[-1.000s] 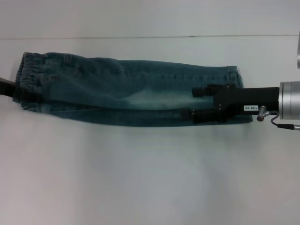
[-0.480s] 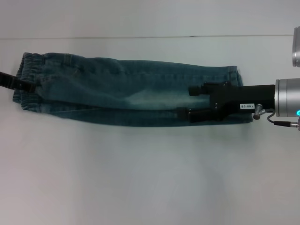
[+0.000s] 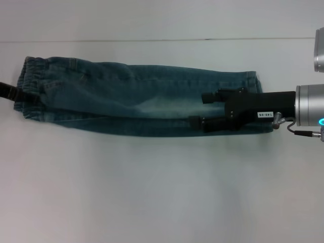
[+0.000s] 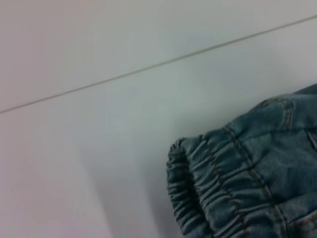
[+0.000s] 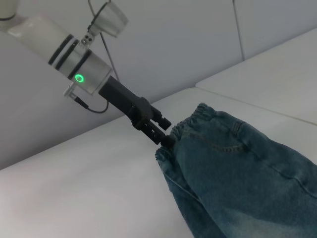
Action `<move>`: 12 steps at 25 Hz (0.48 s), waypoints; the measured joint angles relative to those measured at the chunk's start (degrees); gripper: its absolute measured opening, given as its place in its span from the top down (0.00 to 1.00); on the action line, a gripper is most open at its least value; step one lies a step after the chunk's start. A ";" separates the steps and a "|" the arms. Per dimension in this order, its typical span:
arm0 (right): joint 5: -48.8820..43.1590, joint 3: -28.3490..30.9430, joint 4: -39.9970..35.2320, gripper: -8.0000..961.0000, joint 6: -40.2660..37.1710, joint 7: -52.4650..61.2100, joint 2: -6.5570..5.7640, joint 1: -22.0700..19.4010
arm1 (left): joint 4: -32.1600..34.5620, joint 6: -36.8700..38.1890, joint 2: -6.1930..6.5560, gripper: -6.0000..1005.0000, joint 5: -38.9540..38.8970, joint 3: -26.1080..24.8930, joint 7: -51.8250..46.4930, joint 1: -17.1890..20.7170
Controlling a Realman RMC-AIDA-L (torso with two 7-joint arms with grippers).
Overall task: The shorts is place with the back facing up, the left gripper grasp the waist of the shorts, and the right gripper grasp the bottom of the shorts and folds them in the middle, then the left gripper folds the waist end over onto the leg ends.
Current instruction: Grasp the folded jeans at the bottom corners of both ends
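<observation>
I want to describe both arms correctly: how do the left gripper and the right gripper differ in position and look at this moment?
The left gripper is at the waist, while the right gripper lies over the shorts near the bottom. The right gripper carries a white label and its fingers are spread; the left gripper shows no label, and its fingers are spread too. Both are black with silver wrists.

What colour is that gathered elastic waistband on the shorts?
Blue-green washed denim; the gathered elastic waistband shows best in the left wrist view.
</observation>
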 joint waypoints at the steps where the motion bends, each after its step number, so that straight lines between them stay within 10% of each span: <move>1: 0.01 0.00 0.05 0.02 0.00 0.00 0.02 0.07 | -0.49 -0.52 0.00 0.10 0.20 0.00 0.00 -0.09; 12: 0.11 -0.11 0.68 0.02 0.76 0.00 0.17 0.66 | -3.02 -3.44 -0.32 0.11 0.41 0.07 0.07 -0.49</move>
